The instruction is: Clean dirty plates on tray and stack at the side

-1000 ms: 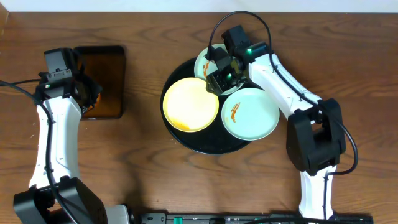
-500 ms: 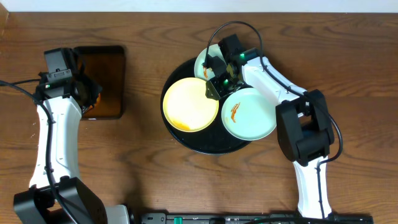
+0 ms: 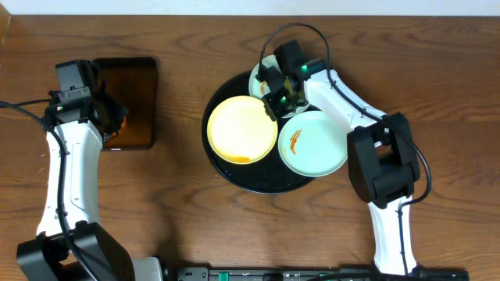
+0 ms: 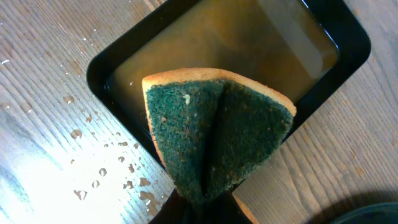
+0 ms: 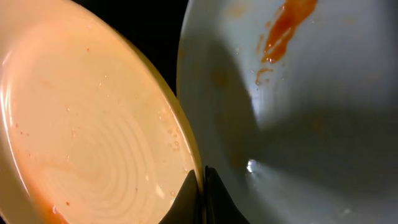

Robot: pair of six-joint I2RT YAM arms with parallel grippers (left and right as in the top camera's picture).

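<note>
Wood table [image 3: 180, 211] (droplets [image 4: 106, 168] beside the liquid tray [image 4: 348, 43]) carries the round tray [image 3: 258, 182].

The left arm [image 3: 69, 168] and the right arm [image 3: 344, 95] are built alike: long glossy white link shells with rounded edges, joined by chunky black joint housings [image 3: 388, 168]. Each ends in a boxy black wrist block carrying a small glowing green light [image 3: 303, 69]. Thin black cables [image 3: 295, 30] trail from both, one arching in a loop over the right arm's far end. The right pincer [image 5: 202, 186] has dark, tapered fingertips.
</note>
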